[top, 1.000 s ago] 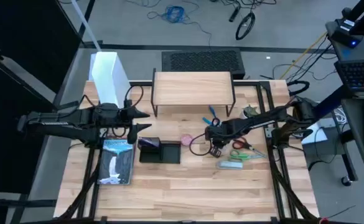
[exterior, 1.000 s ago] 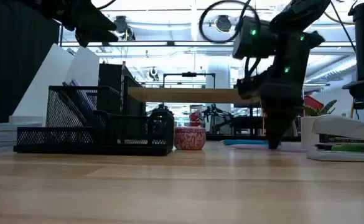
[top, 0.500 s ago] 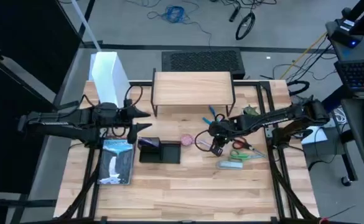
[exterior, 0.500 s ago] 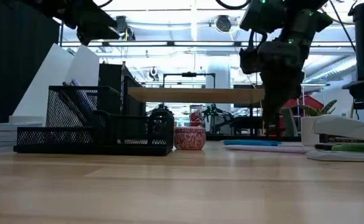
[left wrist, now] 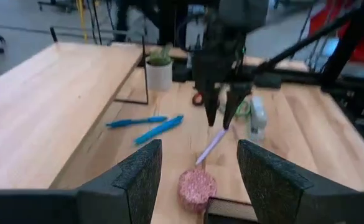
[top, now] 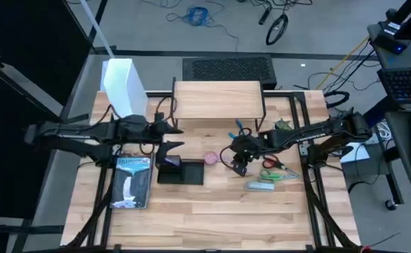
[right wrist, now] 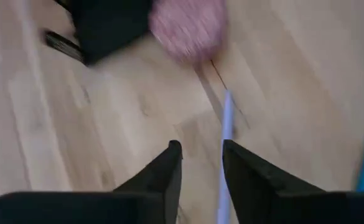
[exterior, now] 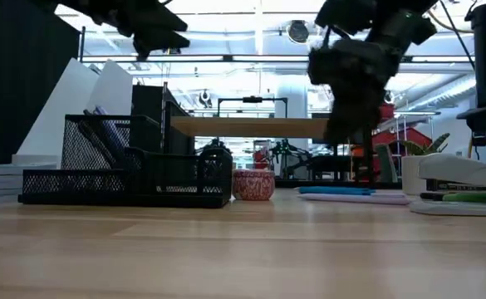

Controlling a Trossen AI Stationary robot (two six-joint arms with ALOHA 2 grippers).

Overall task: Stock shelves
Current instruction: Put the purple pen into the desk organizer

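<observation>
A wooden table seen from above holds a low riser shelf (top: 218, 98) with a flat light-wood top on thin black legs, standing at the far edge of the table near its middle. The right gripper (top: 237, 159) hangs over the table in front of the shelf, a little toward the shelf's right end. In the left wrist view its two fingers are open above a thin pale lilac pen (left wrist: 211, 145), which lies on the table with its lower end near a small round pink container (left wrist: 196, 187). In the right wrist view the same pen (right wrist: 224, 149) runs out lengthwise past the gripper's dark fingers (right wrist: 169, 171), toward the pink container. The shelf lies beyond the right gripper, toward the far edge, with open tabletop and two blue pens (top: 241, 131) between them, so the carry would likely run straight away from the front edge. The shelf's long side runs across the table. The left gripper (top: 173, 138) waits near the shelf's left front leg, above a black mesh organizer (top: 179, 171), with its fingers spread apart and holding nothing. It is closer to the shelf than the right gripper, but neither one holds an item to stock.
</observation>
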